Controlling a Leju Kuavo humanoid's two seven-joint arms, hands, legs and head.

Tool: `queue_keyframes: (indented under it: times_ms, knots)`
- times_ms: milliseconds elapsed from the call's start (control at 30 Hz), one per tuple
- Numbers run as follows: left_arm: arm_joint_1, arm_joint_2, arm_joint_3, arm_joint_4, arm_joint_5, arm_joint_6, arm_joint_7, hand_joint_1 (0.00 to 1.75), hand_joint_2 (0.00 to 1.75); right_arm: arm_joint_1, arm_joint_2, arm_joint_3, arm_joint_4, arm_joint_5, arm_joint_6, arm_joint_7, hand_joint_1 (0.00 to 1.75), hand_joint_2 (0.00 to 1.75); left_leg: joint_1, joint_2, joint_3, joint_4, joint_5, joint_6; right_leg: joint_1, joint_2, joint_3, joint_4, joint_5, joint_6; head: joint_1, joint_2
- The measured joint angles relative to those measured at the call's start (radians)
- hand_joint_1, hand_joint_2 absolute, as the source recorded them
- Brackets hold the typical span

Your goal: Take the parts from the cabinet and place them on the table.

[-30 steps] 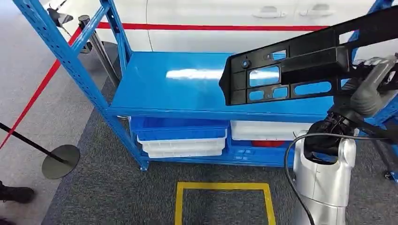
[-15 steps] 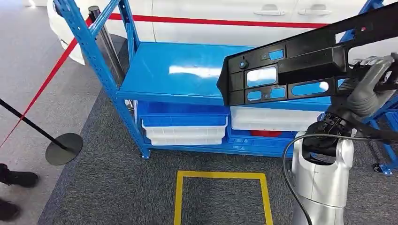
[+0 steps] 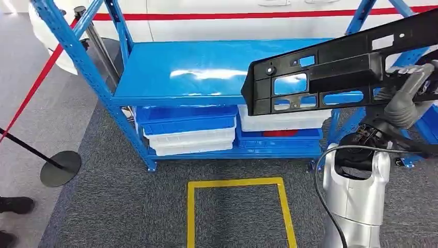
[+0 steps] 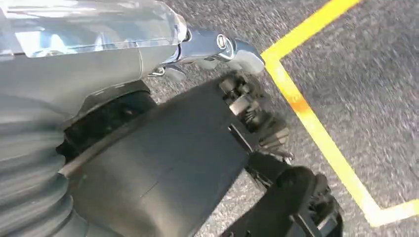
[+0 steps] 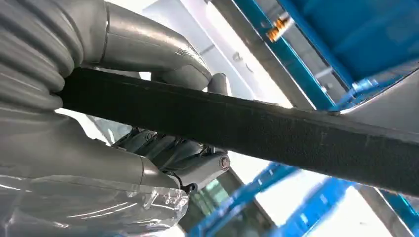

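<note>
One long black plastic panel [image 3: 330,72] sat clamped in our right hand [image 3: 408,98] at three o'clock, raised in front of the blue cabinet's [image 3: 206,77] top shelf. Our left hand [image 4: 217,47] hung over grey carpet near a yellow floor line [image 4: 316,123]; we could not tell its finger state.

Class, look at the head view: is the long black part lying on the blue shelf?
No: the right hand holds the long black part up, off the blue shelf.
</note>
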Motion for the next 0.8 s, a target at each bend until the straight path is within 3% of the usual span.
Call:
queue_keyframes:
  times_ms: [67, 100, 133, 167, 200, 233, 267, 300, 333, 400, 433, 467, 500, 567, 600, 633, 667, 733, 767, 800]
  knots:
    - [0.003, 0.0, 0.001, 0.0, 0.0, 0.0, 0.001, 0.0, 1.75, 0.002, 0.002, -0.001, 0.006, 0.0, 0.0, -0.001, 1.75, 1.75, 0.007, -0.007, -0.073, 0.177, -0.086, -0.007, 0.001, 0.02, -0.01, 0.001, 0.007, -0.002, 0.0, 0.0]
    - [0.003, 0.0, 0.002, 0.0, 0.0, 0.0, 0.001, 0.0, 1.75, 0.004, 0.002, -0.001, 0.009, 0.0, -0.001, -0.003, 1.75, 1.75, 0.007, -0.007, -0.096, 0.235, -0.101, -0.008, 0.002, 0.03, -0.014, 0.002, 0.009, -0.002, 0.0, 0.0]
    - [0.002, 0.0, 0.002, 0.0, 0.0, 0.0, 0.002, 0.0, 1.75, 0.006, 0.002, -0.001, 0.013, 0.0, -0.001, -0.004, 1.75, 1.75, 0.007, -0.007, -0.098, 0.246, -0.09, -0.007, 0.002, 0.041, -0.016, 0.003, 0.011, -0.001, 0.0, 0.0]
    - [0.002, 0.0, 0.003, 0.0, 0.002, 0.0, 0.002, 0.0, 1.75, 0.007, 0.002, -0.001, 0.016, 0.0, -0.001, -0.004, 1.75, 1.75, 0.007, -0.008, -0.078, 0.21, -0.058, -0.003, 0.003, 0.053, -0.017, 0.004, 0.012, 0.0, 0.0, 0.0]
    - [0.003, 0.001, 0.003, 0.0, 0.001, 0.0, 0.002, 0.0, 1.75, 0.008, 0.003, -0.001, 0.017, 0.0, -0.001, -0.005, 1.75, 1.75, 0.006, -0.014, -0.04, 0.137, -0.014, 0.004, 0.005, 0.066, -0.017, 0.005, 0.013, 0.001, 0.0, 0.0]
    - [0.002, 0.001, 0.003, 0.0, 0.001, 0.0, 0.002, 0.0, 1.75, 0.007, 0.005, -0.001, 0.017, -0.001, -0.001, -0.006, 1.75, 1.75, 0.005, -0.031, 0.012, 0.03, 0.038, 0.015, 0.007, 0.079, -0.016, 0.005, 0.014, 0.003, 0.0, 0.0]
    - [0.002, 0.002, 0.003, 0.0, 0.001, 0.0, 0.002, 0.0, 1.75, 0.008, 0.006, -0.001, 0.018, -0.001, -0.001, -0.006, 1.75, 1.75, 0.005, -0.075, 0.047, -0.056, 0.066, 0.03, 0.003, 0.088, -0.017, 0.005, 0.015, 0.004, 0.0, 0.0]
    - [0.002, 0.006, 0.005, 0.0, 0.002, 0.0, 0.002, 0.0, 1.75, 0.005, 0.006, -0.001, 0.019, 0.0, -0.001, -0.008, 1.75, 1.75, 0.01, -0.114, 0.068, -0.077, 0.052, 0.038, 0.004, 0.095, -0.025, 0.003, 0.02, 0.011, 0.0, 0.0]
    - [0.004, 0.005, 0.006, 0.0, 0.001, 0.0, 0.002, 0.0, 1.75, 0.005, 0.007, -0.002, 0.022, -0.002, -0.001, -0.006, 1.75, 1.75, 0.007, -0.108, 0.073, -0.098, 0.059, 0.029, -0.007, 0.108, -0.027, 0.002, 0.027, 0.021, 0.0, 0.0]
    - [0.006, 0.005, 0.006, 0.0, 0.0, 0.0, 0.002, 0.0, 1.75, 0.009, 0.007, -0.003, 0.024, -0.002, -0.001, -0.007, 1.75, 1.75, 0.001, -0.092, 0.071, -0.1, 0.063, 0.033, -0.017, 0.132, -0.032, -0.009, 0.038, 0.037, 0.0, 0.0]
    - [0.005, 0.005, 0.006, 0.0, 0.001, 0.0, 0.002, 0.0, 1.75, 0.009, 0.007, -0.005, 0.024, -0.002, -0.001, -0.007, 1.75, 1.75, 0.003, -0.076, 0.08, -0.123, 0.071, 0.04, -0.011, 0.148, -0.031, -0.018, 0.044, 0.046, 0.0, 0.0]
    - [0.001, 0.005, 0.008, 0.0, 0.002, 0.002, 0.002, 0.0, 1.75, 0.011, 0.007, -0.005, 0.025, -0.002, -0.001, -0.008, 1.75, 1.75, 0.01, -0.053, 0.089, -0.144, 0.08, 0.038, -0.009, 0.097, -0.037, -0.006, 0.03, 0.045, 0.0, 0.0]
    - [-0.002, 0.005, 0.008, 0.0, 0.003, 0.001, 0.001, 0.0, 1.75, 0.005, 0.006, -0.005, 0.025, -0.002, -0.002, -0.007, 1.75, 1.75, 0.009, -0.045, 0.09, -0.152, 0.084, 0.044, -0.004, 0.05, -0.057, 0.035, -0.002, 0.048, 0.001, 0.0]
    - [0.002, 0.004, 0.008, 0.0, 0.003, 0.001, 0.002, 0.0, 1.75, 0.003, 0.008, -0.005, 0.028, 0.0, -0.003, -0.008, 1.75, 1.75, 0.009, -0.017, 0.087, -0.15, 0.083, 0.044, -0.007, 0.024, -0.128, 0.19, -0.079, 0.058, 0.0, 0.0]
    - [0.005, 0.004, 0.008, 0.0, 0.003, 0.001, 0.002, 0.0, 1.75, 0.005, 0.008, -0.005, 0.031, 0.001, -0.007, -0.008, 1.75, 1.75, 0.009, -0.002, 0.084, -0.147, 0.082, 0.044, -0.008, 0.022, -0.164, 0.265, -0.103, 0.063, 0.0, 0.0]
    - [0.006, 0.004, 0.008, 0.0, 0.003, 0.002, 0.002, 0.0, 1.75, 0.006, 0.008, -0.005, 0.033, 0.001, -0.01, -0.009, 1.75, 1.75, 0.009, 0.011, 0.082, -0.144, 0.08, 0.043, -0.01, 0.02, -0.179, 0.296, -0.103, 0.067, 0.0, 0.0]
    - [0.006, 0.004, 0.008, 0.0, 0.003, 0.004, 0.002, 0.0, 1.75, 0.006, 0.008, -0.005, 0.035, 0.002, -0.016, -0.009, 1.75, 1.75, 0.01, 0.024, 0.08, -0.139, 0.077, 0.042, -0.013, 0.016, -0.169, 0.276, -0.08, 0.07, 0.0, 0.0]
    - [0.005, 0.002, 0.008, 0.0, 0.003, 0.005, 0.004, 0.0, 1.75, 0.004, 0.008, -0.005, 0.035, 0.002, -0.019, -0.01, 1.75, 1.75, 0.012, 0.048, 0.08, -0.124, 0.065, 0.035, -0.015, -0.005, -0.077, 0.113, 0.003, 0.074, 0.0, 0.0]
    - [0.003, 0.002, 0.008, 0.0, 0.003, 0.005, 0.006, 0.0, 1.75, 0.0, 0.008, -0.005, 0.035, 0.003, -0.019, -0.009, 1.75, 1.75, 0.013, 0.057, 0.079, -0.112, 0.057, 0.03, -0.014, -0.032, -0.028, 0.027, 0.033, 0.074, 0.0, 0.0]
    - [0.002, 0.002, 0.01, 0.0, 0.004, 0.009, 0.007, 0.0, 1.75, -0.006, 0.008, -0.005, 0.037, 0.004, -0.021, -0.009, 1.75, 1.75, 0.004, 0.063, 0.075, -0.105, 0.05, 0.021, 0.003, -0.065, -0.02, 0.01, 0.012, 0.061, 0.0, 0.0]
